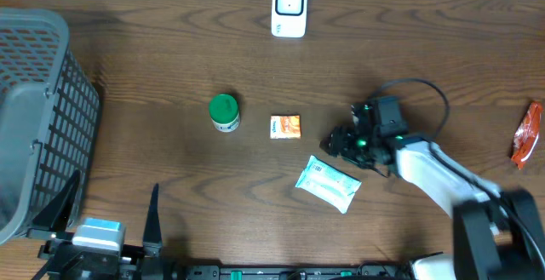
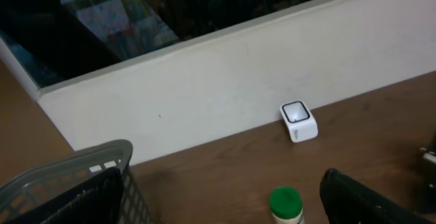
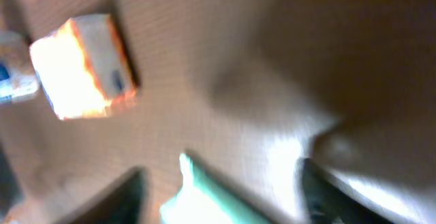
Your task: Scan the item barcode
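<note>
Spanning the whole overhead view, a dark wooden worktop is seen, backed by a white wall. A grey slatted basket is set at its left edge. The right claw is held low over the worktop right of centre; in the blurred wrist view its fingers are seen set well apart, with nothing gripped. The left claw is parked at the near left beside the basket, spread wide and empty. A white pouch with a printed label is laid flat on the worktop just beside the right claw, on its near side. A red packet is found at the right edge. A white scanner is stood at the far edge, well apart from the pouch. A green-capped bottle is stood left of centre, and a small orange box is laid between it and the right claw
</note>
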Controlling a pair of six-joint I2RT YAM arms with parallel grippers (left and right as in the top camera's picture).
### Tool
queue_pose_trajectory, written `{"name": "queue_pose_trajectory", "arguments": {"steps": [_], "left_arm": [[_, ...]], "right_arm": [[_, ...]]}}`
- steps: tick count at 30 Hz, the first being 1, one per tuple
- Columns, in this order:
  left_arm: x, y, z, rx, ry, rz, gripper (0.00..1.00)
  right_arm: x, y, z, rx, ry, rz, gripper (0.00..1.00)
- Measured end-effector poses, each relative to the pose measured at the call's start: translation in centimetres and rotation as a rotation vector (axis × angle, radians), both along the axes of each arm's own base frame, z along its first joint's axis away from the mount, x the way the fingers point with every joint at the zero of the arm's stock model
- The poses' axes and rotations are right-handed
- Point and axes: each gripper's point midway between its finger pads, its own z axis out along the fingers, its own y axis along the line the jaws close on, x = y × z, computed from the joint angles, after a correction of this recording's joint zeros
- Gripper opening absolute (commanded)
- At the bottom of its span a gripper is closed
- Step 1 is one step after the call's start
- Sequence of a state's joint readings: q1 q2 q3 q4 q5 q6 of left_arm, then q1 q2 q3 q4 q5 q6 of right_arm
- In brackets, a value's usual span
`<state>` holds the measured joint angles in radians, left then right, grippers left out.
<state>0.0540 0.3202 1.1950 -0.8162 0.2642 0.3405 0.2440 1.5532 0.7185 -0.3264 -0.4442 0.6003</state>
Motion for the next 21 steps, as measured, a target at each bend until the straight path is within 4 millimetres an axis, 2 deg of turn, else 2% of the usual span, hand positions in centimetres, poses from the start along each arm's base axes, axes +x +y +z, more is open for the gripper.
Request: {"name": "queue_pose_trajectory", "arguments": {"steps": [2,5,7,9,11,14,18,21], "left_arm": [[0.0,0.0,0.0,0.0,-0.002,0.0,0.93],[-0.1,0.0,-0.2,0.0,0.009,0.0,0.93],[-0.1,0.0,-0.4,-0.001,0.014,0.0,0.93],[-0.1,0.0,-0.4,-0.001,0.015,0.0,0.93],[-0.1,0.0,-0.4,-0.001,0.014,0.0,0.93],[-0.1,0.0,-0.4,-0.001,0.015,0.0,0.92],[-0.1,0.0,-0.4,-0.001,0.016,0.0,0.93],[-0.1,0.0,-0.4,-0.001,0.016,0.0,0.93]], "right_arm": [[-1.5,-0.8,1.0,-0.005,0.044,-0.008,0.8],[-4.8,-2.6,2.1,-0.041,0.146,-0.042,0.8],[-6.1,-3.3,2.6,-0.063,0.172,-0.058,0.83],[-6.6,-3.6,3.3,-0.064,0.153,-0.074,0.95],[-7.0,-3.8,3.5,-0.056,0.129,-0.099,0.97],[-8.0,-4.0,2.6,-0.043,0.134,-0.144,0.98],[-9.8,-3.7,-1.0,-0.002,0.181,-0.219,0.98],[-9.3,-2.4,-0.8,0.078,0.143,-0.239,0.99]]}}
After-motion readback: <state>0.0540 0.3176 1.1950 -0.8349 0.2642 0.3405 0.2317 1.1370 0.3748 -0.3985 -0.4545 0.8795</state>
